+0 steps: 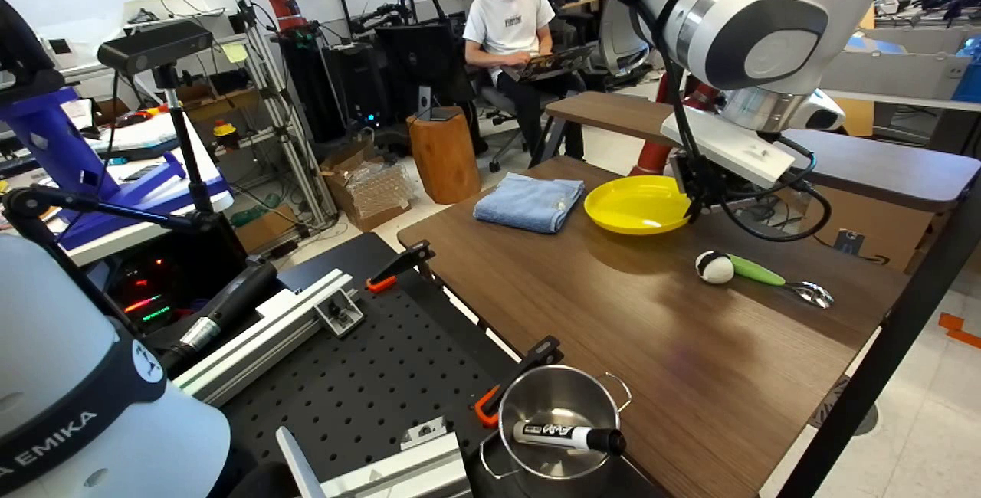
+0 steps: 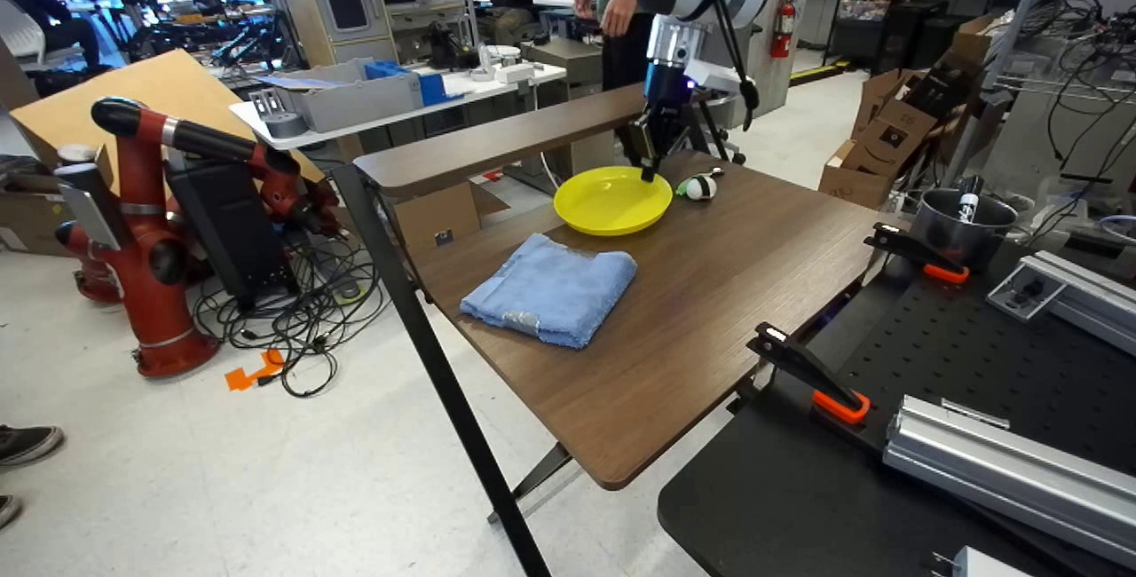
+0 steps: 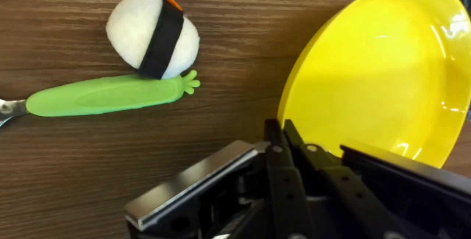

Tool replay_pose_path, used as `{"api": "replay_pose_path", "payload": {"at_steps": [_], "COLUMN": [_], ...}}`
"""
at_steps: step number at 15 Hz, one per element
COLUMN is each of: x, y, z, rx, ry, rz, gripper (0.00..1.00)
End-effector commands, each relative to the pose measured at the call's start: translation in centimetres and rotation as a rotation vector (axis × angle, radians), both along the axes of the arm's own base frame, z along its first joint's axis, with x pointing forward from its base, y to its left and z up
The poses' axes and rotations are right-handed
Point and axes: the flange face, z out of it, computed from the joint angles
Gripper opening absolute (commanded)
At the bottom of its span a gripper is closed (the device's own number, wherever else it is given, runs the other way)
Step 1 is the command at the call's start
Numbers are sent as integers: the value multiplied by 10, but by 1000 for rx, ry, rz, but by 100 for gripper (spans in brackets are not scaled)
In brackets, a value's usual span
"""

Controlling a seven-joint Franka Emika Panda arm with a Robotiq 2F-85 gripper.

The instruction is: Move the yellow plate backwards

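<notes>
Wrist view: the hand is clenched on the rim of the yellow plate, which spreads to one side of it. Near the hand's other side lie a green-handled utensil and a white toy, and beside the plate, in both exterior views, a blue towel. The grasp looks made, so shifting is likely the current step; the next move calls for a firm pinch while the plate travels backwards, then release.
</notes>
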Motion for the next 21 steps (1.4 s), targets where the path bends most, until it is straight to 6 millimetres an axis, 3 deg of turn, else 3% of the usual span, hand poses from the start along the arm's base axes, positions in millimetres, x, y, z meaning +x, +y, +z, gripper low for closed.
{"api": "replay_pose_path", "payload": {"at_steps": [1,9,10,11,16,21], "x": [15,27,28,29,30,28], "y": [-2,-7,-7,-7,-10,-13], "z": [-9,-21,-21,-22,-21,-7], "rx": [-48,-104,-109,-121,-144,-134], "ry": [2,5,6,7,26,28], "rz": [-17,-3,-3,-1,7,19], "gripper": [1,1,28,29,65,100]}}
